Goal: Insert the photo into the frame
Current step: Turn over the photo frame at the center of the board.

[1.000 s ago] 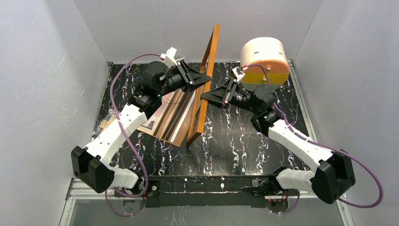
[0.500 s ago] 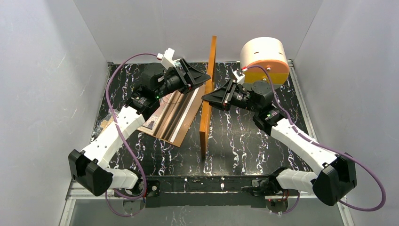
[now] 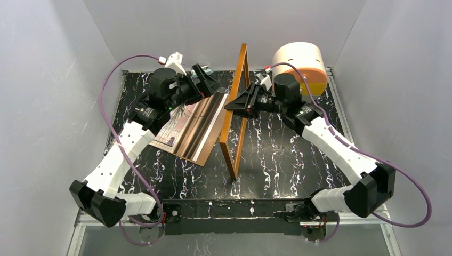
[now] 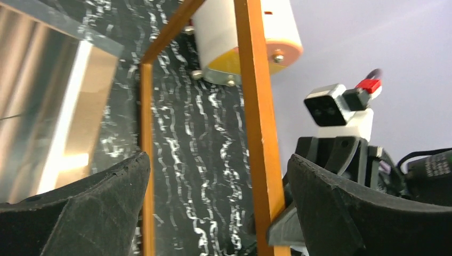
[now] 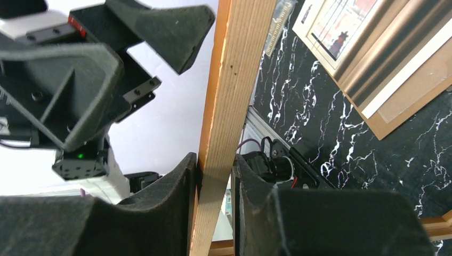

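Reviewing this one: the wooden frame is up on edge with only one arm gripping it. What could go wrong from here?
1. The thin orange-brown wooden frame is held on edge above the black marbled table, pinched on one rail by the right gripper alone. The left gripper is open and clear of it, so the frame may pivot or slip.
2. If it tips leftward, it could land on the striped paper photo lying beside it.

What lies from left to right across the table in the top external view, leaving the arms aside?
the photo, lying flat → the frame, held on edge → the round white-and-orange drum at the far right corner
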`<state>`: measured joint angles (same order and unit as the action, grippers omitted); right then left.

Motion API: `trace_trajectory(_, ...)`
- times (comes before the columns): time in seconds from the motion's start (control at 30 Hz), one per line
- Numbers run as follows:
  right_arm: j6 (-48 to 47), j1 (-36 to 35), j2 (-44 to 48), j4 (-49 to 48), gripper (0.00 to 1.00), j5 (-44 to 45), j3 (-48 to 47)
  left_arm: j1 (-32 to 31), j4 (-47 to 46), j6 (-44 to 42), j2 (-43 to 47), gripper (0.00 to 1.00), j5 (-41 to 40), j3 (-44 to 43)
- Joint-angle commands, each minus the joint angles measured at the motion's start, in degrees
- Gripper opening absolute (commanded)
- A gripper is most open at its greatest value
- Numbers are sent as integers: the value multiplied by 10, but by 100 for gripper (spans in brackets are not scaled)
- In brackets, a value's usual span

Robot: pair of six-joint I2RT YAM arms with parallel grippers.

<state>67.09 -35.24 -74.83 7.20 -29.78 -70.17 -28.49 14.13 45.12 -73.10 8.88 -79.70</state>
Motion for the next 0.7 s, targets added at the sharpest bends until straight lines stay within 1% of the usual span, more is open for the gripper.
trace_trajectory(0.0,-67,0,-37,74,1,2,-49,3,82,-79,46,98,-103,-28)
trace_trajectory(0.13,-77,0,-63,117,1,32,-63,4,107,-100,62,99,-143,-22)
trace_trajectory(0.23,-88,0,-80,137,1,53,-72,4,112,-102,69,98,-152,-9)
trace_trajectory(0.4,-104,0,-114,143,1,68,-92,4,116,-106,63,98,-158,5)
trace_trajectory(0.5,-109,0,-160,140,1,69,-118,8,125,-134,51,99,-163,1)
trace_trajectory(0.67,-114,-7,-253,143,1,71,-190,29,174,-180,25,98,-207,-41)
